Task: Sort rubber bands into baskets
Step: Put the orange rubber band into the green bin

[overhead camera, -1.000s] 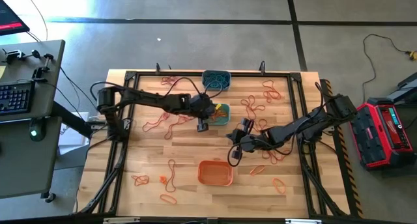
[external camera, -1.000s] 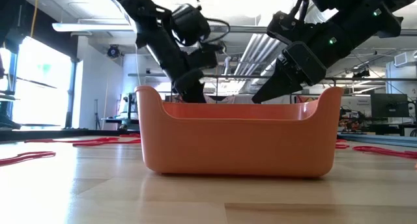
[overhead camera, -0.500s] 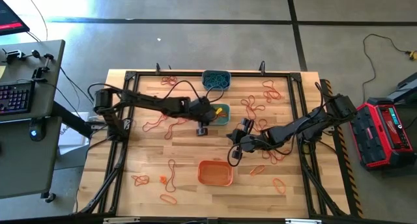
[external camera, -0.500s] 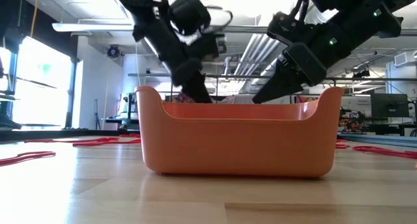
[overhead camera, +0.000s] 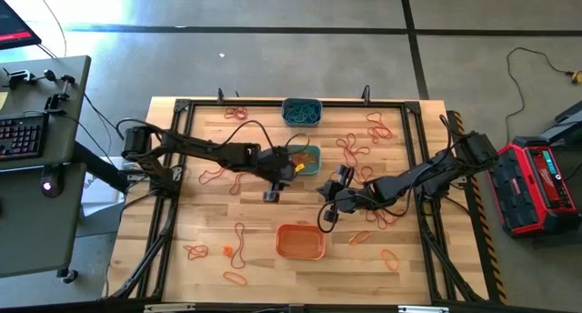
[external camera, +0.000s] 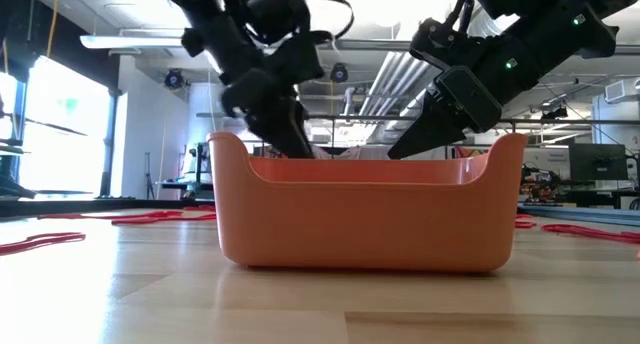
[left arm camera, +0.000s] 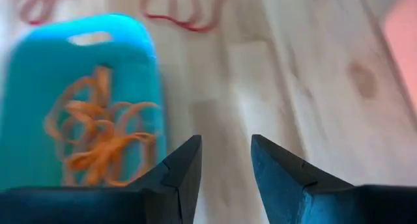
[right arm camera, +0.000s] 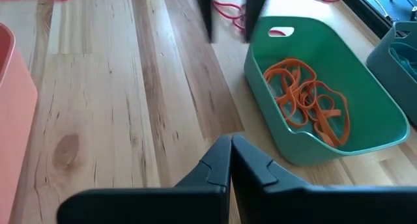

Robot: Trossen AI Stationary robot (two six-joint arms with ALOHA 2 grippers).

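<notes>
The teal-green basket (overhead camera: 306,158) holds several orange rubber bands (left arm camera: 98,129); it also shows in the right wrist view (right arm camera: 326,87). The grey-blue basket (overhead camera: 302,111) stands at the far edge and the orange basket (overhead camera: 301,241) nearer the front. My left gripper (overhead camera: 271,194) is open and empty above bare wood, just left of and nearer than the teal-green basket (left arm camera: 78,100). My right gripper (overhead camera: 326,217) is shut and empty, between the teal-green and orange baskets. Red and orange bands (overhead camera: 227,175) lie loose on the table.
Loose bands lie scattered at the far right (overhead camera: 356,149), the near left (overhead camera: 238,247) and the near right (overhead camera: 391,256). A black frame (overhead camera: 168,213) runs round the tabletop. In the low view the orange basket (external camera: 365,209) hides both grippers' fingertips.
My left gripper has drawn away from the teal-green basket, toward the table's near edge and slightly left. My right arm has kept still.
</notes>
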